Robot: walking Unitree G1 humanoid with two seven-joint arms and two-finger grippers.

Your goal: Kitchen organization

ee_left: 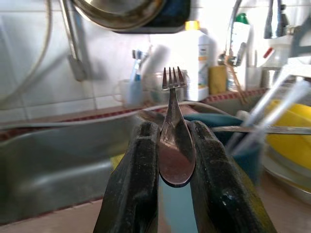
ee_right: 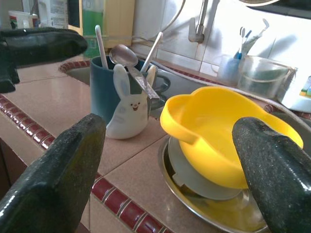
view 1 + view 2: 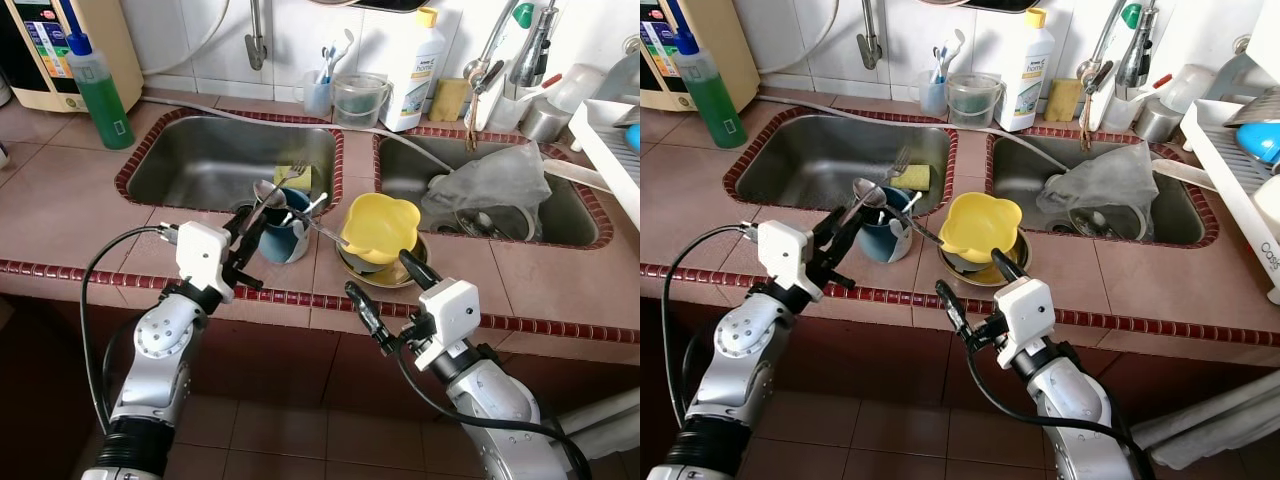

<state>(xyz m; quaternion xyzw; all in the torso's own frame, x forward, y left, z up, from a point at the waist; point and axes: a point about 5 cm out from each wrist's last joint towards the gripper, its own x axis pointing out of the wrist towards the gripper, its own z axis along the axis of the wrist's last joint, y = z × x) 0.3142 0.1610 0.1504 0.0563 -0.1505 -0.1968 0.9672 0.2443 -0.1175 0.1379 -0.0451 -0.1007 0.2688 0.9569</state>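
Nearest to me, the right gripper (image 3: 383, 292) hangs just off the counter's red-tiled edge (image 3: 300, 298), its fingers spread wide and empty, aimed at the yellow bowl (image 3: 378, 226) that sits stacked in a metal dish (image 3: 385, 277) on the strip of counter between the two sinks. It looks poised to take that stack next, and it has free space in front of the edge to come in. Beside it, the left gripper (image 3: 243, 245) is clamped on a fork (image 1: 176, 155), holding it tilted up over the blue bunny mug (image 2: 121, 104), which stands right next to the bowl and already carries other cutlery; I'd guess the fork is being lifted out or dropped in for sorting. Behind them the left sink (image 3: 200, 165) is nearly bare apart from a yellow sponge (image 3: 297, 177), so it offers room, while the right sink (image 3: 570, 215) is crowded with a translucent plastic bag. A green soap bottle (image 3: 98, 88) stands far back.
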